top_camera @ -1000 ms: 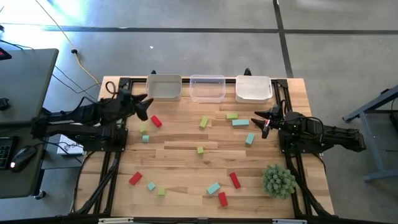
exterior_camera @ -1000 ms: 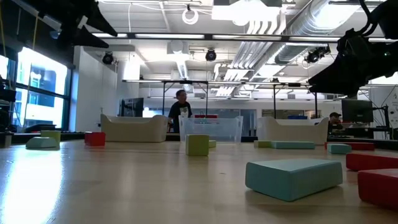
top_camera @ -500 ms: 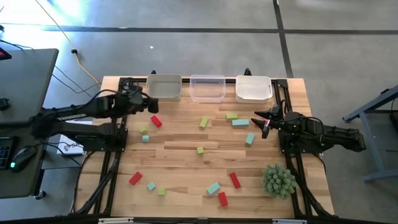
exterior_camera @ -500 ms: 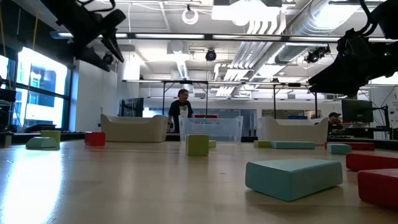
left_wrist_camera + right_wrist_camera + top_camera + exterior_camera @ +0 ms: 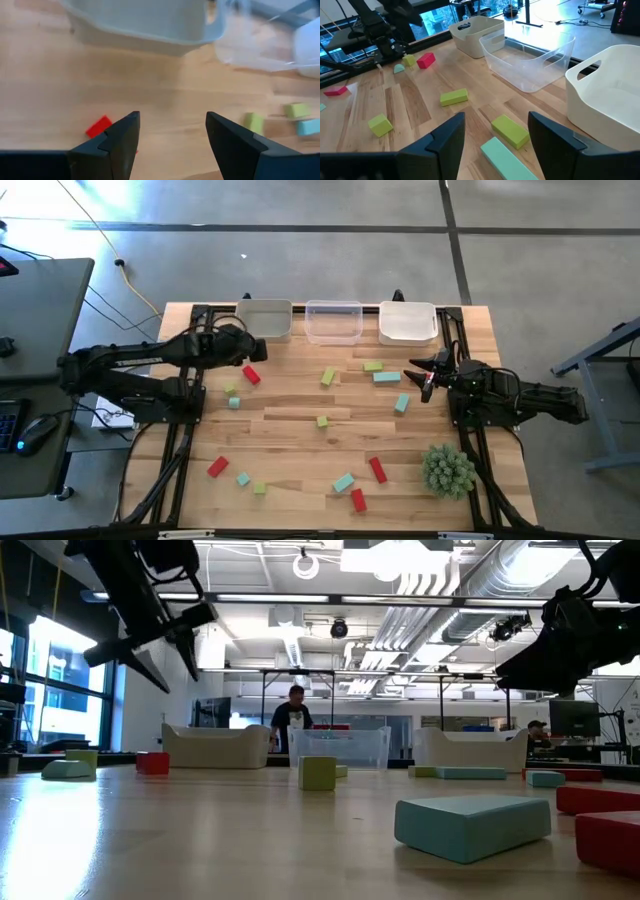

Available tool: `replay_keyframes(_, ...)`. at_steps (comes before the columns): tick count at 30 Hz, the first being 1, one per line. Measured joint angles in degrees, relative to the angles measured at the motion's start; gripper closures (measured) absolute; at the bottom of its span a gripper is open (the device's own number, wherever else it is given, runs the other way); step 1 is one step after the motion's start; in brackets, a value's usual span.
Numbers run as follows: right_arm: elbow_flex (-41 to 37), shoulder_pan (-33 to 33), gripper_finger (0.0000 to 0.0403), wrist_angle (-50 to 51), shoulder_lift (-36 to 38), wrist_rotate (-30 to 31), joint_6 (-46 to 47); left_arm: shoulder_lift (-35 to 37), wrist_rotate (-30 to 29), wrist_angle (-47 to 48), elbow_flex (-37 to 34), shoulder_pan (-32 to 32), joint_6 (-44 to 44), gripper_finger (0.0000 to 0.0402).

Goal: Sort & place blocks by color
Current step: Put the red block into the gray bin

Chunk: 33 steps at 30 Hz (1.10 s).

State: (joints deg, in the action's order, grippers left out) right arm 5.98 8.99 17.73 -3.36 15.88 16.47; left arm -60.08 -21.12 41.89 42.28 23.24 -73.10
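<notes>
Left gripper (image 5: 252,352) over the table's far left part, fingers (image 5: 122,142) spread apart and holding nothing, poised just above a red block (image 5: 251,375) and just in front of the grey bin (image 5: 265,320). In the left wrist view, same red block (image 5: 99,126) peeking out beside one finger, bare wood between the two, grey bin wall (image 5: 140,35) beyond. In the low view, same gripper (image 5: 150,650) hanging well above the tabletop, tips angled downward.

Right gripper (image 5: 420,375) waiting at the table's right edge, fingers (image 5: 445,142) apart and empty, just beside a teal block (image 5: 387,377) and a yellow-green block (image 5: 373,365).

Across the far edge, three bins in a row: grey, then a clear bin (image 5: 333,321), then a white bin (image 5: 407,322).

Remaining blocks scattered over the wooden table (image 5: 290,410), none inside a bin:
- yellow-green block (image 5: 328,377) near the middle, toward the clear bin
- teal block (image 5: 402,403) near the right arm
- small yellow-green cube (image 5: 321,421) at the centre
- yellow-green (image 5: 231,389) and teal (image 5: 234,402) cubes close together beside the left arm
- along the near side: red (image 5: 217,468), teal (image 5: 243,478), yellow-green (image 5: 259,488), teal (image 5: 343,482), red (image 5: 377,469), red (image 5: 358,500)

Spiky green ball (image 5: 448,470) at the near right corner, apart from the blocks.

Beyond the table in the low view, a person (image 5: 294,715) standing in the room.
</notes>
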Motion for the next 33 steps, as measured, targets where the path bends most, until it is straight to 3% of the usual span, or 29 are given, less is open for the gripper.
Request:
replay_keyframes(16,0.0,0.0,0.0197,0.01,0.0,0.0,0.0,-9.31,8.54,5.2,-0.02,-0.03,-14.72,0.0186)
replay_keyframes(33,0.02,0.02,0.0197,0.01,0.0,0.0,0.0,-14.49,9.69,7.81,-0.09,-0.04,-22.75,0.0186)
